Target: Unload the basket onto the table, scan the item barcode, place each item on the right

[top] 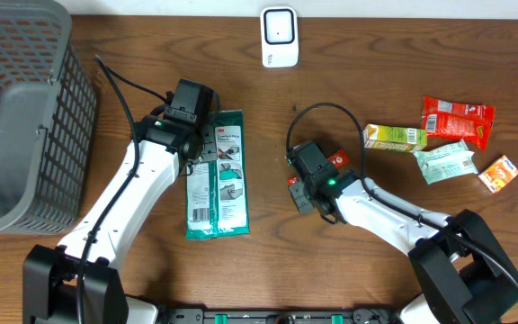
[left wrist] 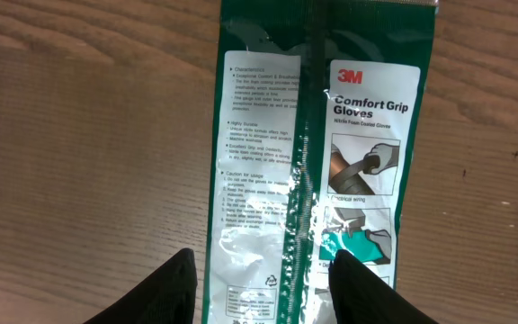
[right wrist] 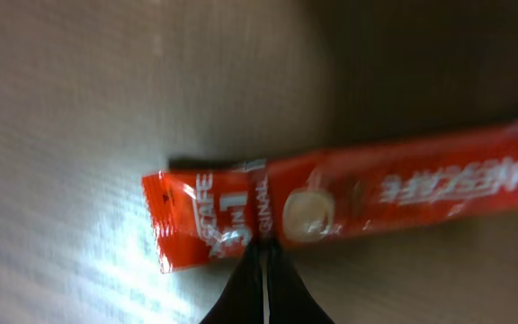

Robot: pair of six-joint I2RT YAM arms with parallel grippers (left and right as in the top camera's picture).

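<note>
Just now: my right fingers (right wrist: 244, 297) are shut and empty at the sachet (right wrist: 403, 193) edge.
Left fingers (left wrist: 174, 292): half-open above glove packet (left wrist: 313, 180).
Next: probably reopen the right fingers.

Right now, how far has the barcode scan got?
Done: the right tool is shut at the red Nescafe sachet, not gripping it. In hand: nothing; the sachet sits short of the white scanner at the table's far edge. To do: presenting its barcode to the scanner. The left tool hangs open over the 3M glove pack, not gripping it.

Overhead straight down – wrists close above table (top: 268, 99)
</note>
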